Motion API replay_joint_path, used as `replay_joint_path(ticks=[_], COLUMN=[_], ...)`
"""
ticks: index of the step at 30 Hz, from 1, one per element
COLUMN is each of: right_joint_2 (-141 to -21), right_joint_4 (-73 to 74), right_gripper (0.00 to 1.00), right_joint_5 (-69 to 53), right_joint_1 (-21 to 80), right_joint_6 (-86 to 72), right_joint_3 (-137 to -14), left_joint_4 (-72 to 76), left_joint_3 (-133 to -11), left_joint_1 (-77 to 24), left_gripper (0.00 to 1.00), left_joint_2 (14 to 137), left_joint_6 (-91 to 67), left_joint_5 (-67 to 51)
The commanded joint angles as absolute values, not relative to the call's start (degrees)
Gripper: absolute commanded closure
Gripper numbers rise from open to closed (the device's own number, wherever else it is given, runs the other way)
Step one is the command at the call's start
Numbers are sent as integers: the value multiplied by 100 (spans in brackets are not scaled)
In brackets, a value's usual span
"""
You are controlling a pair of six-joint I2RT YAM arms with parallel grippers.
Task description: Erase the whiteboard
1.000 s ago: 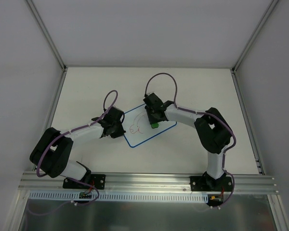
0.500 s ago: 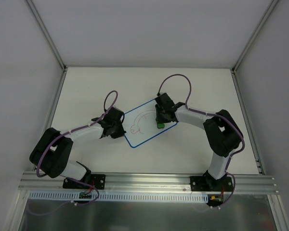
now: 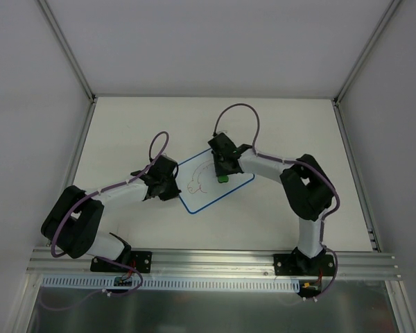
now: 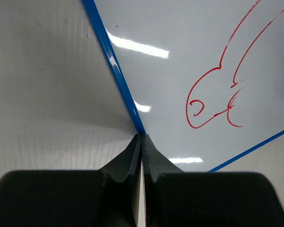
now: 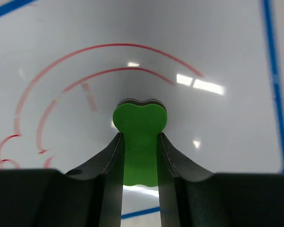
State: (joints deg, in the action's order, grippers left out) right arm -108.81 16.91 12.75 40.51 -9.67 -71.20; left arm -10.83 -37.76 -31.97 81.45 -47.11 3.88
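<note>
From overhead I see the whiteboard point(image 3: 211, 194) lying tilted on the table point(image 3: 277, 132) between both arms, but too small to read. The right wrist camera gives me more: the right gripper point(image 5: 139, 137) is clamped on a green eraser point(image 5: 139, 118), whose end sits against the board just under two red arcs point(image 5: 109, 61). The left wrist view shows the left gripper point(image 4: 142, 139) with fingers pressed together, tips at the blue border point(image 4: 116, 71), and a red curl of drawing point(image 4: 213, 101) beyond. It may be pinning that edge; I cannot tell.
</note>
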Motion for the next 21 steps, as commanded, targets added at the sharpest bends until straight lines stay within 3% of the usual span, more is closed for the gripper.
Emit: replay_joint_path(ticks=[1,9,21], right_joint_2=[-11636,-12120,-10953], right_joint_4=[2206,2496,2531], right_gripper=[100,100,100], right_joint_5=[686,211,1766], right_joint_1=[4867,5616,4571], right_joint_6=[-984,-914,-1213], right_joint_3=[-7566,-8095,-6601], left_joint_4=[-1890,-1872,-1828], left_joint_3=[-3498,-3507,-3419], left_joint_1=[-3305,-3313,-3313], left_gripper=[100,100,100], left_joint_2=[8244,8227,8121], left_joint_6=[-4614,-4649,-4685], left_joint_5=[378,396,431])
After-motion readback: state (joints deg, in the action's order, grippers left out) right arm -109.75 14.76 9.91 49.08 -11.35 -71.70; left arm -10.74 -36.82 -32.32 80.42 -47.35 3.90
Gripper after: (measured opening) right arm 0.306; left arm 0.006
